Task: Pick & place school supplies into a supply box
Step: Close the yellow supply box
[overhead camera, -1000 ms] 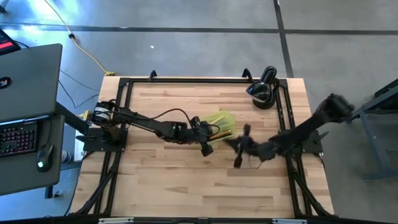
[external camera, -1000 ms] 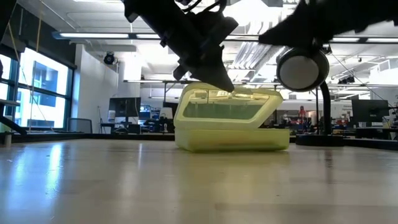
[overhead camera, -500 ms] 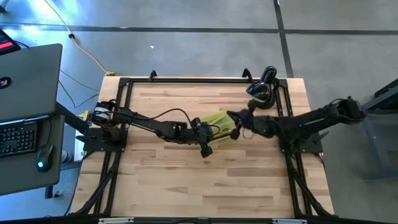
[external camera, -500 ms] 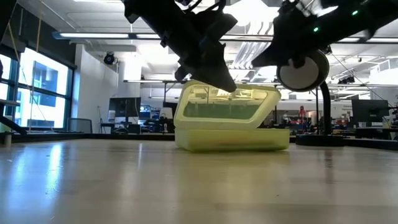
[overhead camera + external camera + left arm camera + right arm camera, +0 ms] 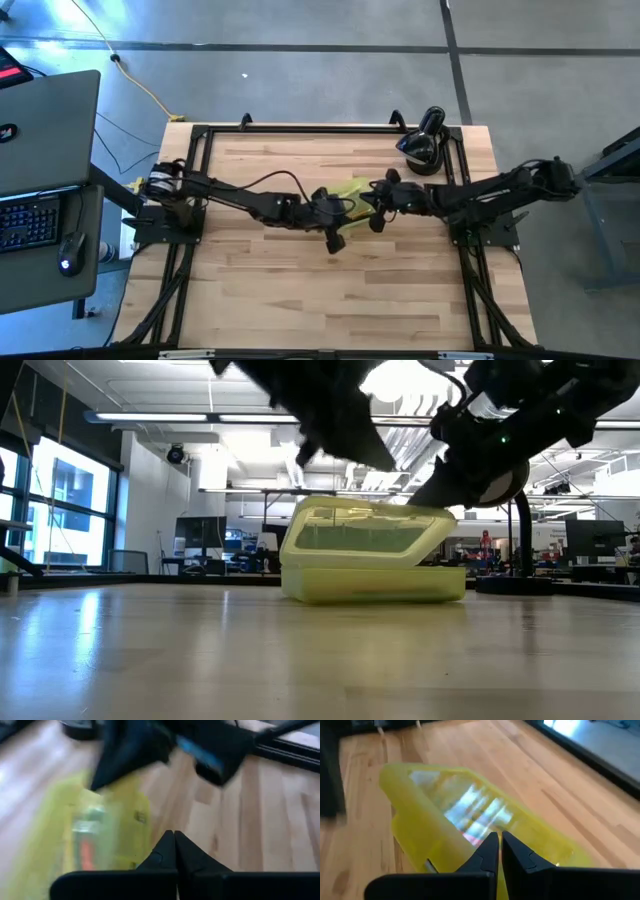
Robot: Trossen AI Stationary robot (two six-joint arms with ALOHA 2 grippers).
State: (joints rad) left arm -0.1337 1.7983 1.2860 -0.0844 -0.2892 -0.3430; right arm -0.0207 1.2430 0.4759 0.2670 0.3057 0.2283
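Observation:
The supply box (image 5: 350, 188) is a translucent yellow-green case on the middle of the table, its lid (image 5: 365, 525) tilted partly up. Through the lid, orange and red supplies (image 5: 474, 836) show dimly inside; the other supplies are out of view. My left gripper (image 5: 342, 207) is shut and hangs above the box's left part, clear of it in the low view (image 5: 385, 460). My right gripper (image 5: 370, 200) is shut and comes in from the right, over the lid's right end. My right gripper (image 5: 495, 840) has its shut fingertips against the lid's upper edge (image 5: 418, 508) near the box's right end. It comes slanting down from the table's right side. The box rests flat on the table with the lid still tilted up.
A black rounded device (image 5: 422, 150) stands at the far right of the table, behind the box in the low view (image 5: 488, 472). Black frame rails (image 5: 200, 180) run along the table's edges. Bare wood (image 5: 320, 290) lies on the near side of the box.
My right gripper has swung from the near right of the box toward the far side and left, ending on the lid's right end. My left gripper, whose tips were on the lid's top edge, has risen clear of it.

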